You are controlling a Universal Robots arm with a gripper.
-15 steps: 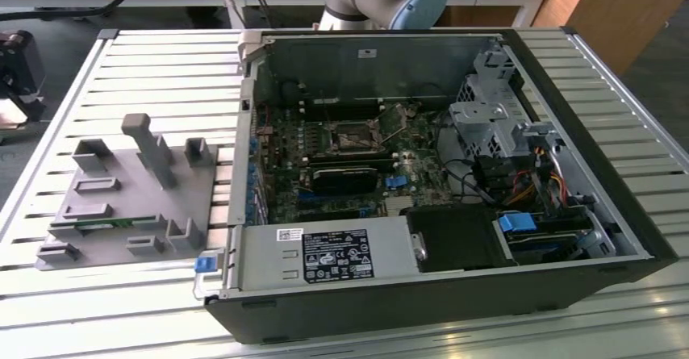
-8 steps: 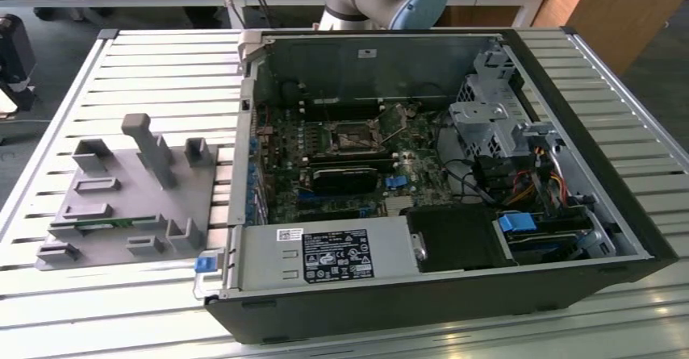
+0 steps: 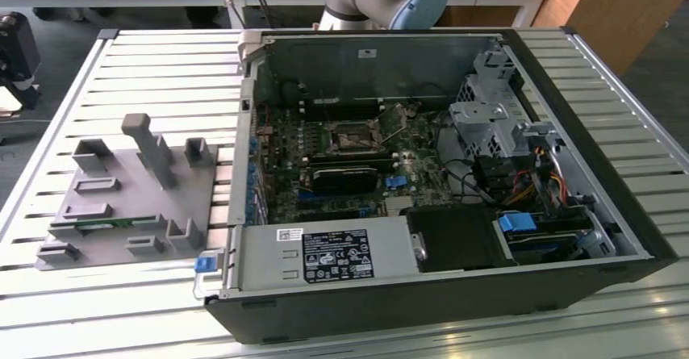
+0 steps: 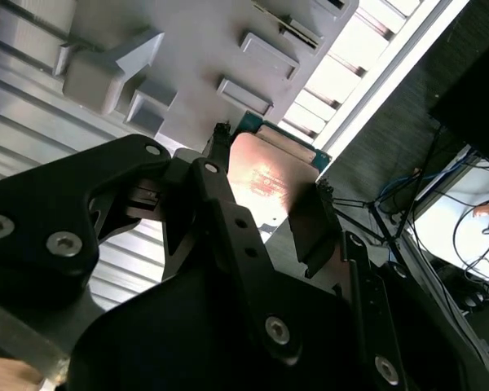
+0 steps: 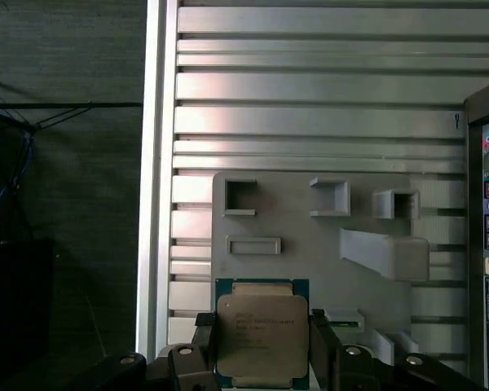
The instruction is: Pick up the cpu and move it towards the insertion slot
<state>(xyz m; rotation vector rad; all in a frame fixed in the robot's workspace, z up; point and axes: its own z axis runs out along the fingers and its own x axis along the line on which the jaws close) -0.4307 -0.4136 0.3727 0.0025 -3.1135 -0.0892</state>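
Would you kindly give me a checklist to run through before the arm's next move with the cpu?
1. The gripper is shut on the cpu, fingers at opposite edges: ok.
2. The cpu sits level in the grip: ok.
3. The cpu is lifted clear of the grey fixture: ok.
4. The insertion slot is exposed in the open computer case: ok.
5. The insertion slot is free of debris: cannot tell.
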